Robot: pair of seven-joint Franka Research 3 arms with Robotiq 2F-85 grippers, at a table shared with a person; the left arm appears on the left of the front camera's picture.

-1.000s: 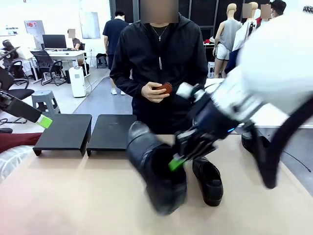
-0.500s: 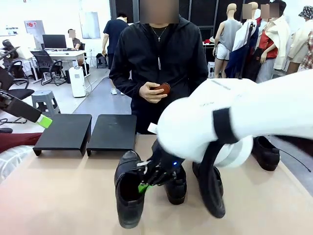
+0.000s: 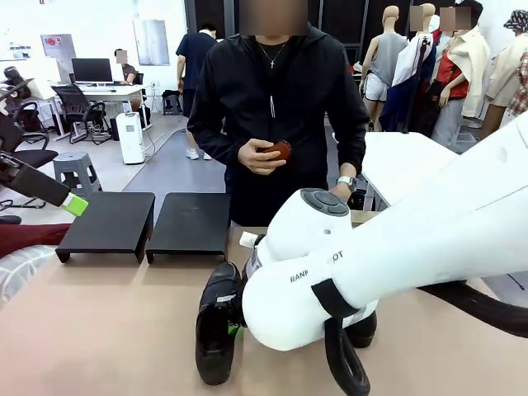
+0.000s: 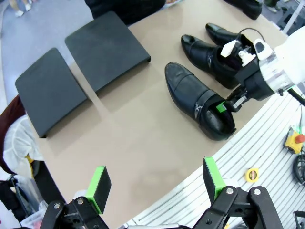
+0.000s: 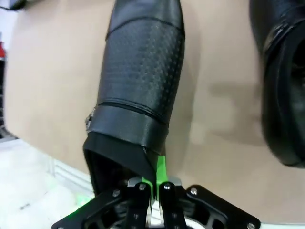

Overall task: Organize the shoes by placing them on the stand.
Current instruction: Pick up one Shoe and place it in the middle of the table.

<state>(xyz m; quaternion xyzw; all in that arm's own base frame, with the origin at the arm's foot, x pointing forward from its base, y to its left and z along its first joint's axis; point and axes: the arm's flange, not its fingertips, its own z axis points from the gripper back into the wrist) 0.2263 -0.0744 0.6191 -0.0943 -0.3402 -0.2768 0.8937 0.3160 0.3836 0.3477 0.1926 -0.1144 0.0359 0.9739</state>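
Note:
One black shoe point(image 3: 216, 326) point(image 4: 195, 100) point(image 5: 140, 81) lies sole down on the tan table, its toe pointing toward the two black stands point(image 3: 191, 221) point(image 4: 107, 47). My right gripper point(image 3: 233, 327) point(image 4: 224, 106) point(image 5: 157, 179) is shut on the rim of its heel opening, one green pad inside. Two more shoes point(image 4: 209, 52) lie side by side just beyond it, and another shoe point(image 4: 245, 5) sits near the far edge. My left gripper point(image 4: 155, 183) point(image 3: 74, 205) hangs open high over the table's left side, holding nothing.
The second stand point(image 3: 107, 223) point(image 4: 47, 88) sits left of the first, both bare on top. A person stands at the far side holding a small reddish-brown thing point(image 3: 279, 150). My bulky right arm point(image 3: 371, 256) spans the table's right half. Another shoe point(image 5: 281, 81) lies close beside the held one.
My right arm has swung left and down, carrying the shoe from a raised, tilted pose to flat on the table. The left gripper has stayed still.

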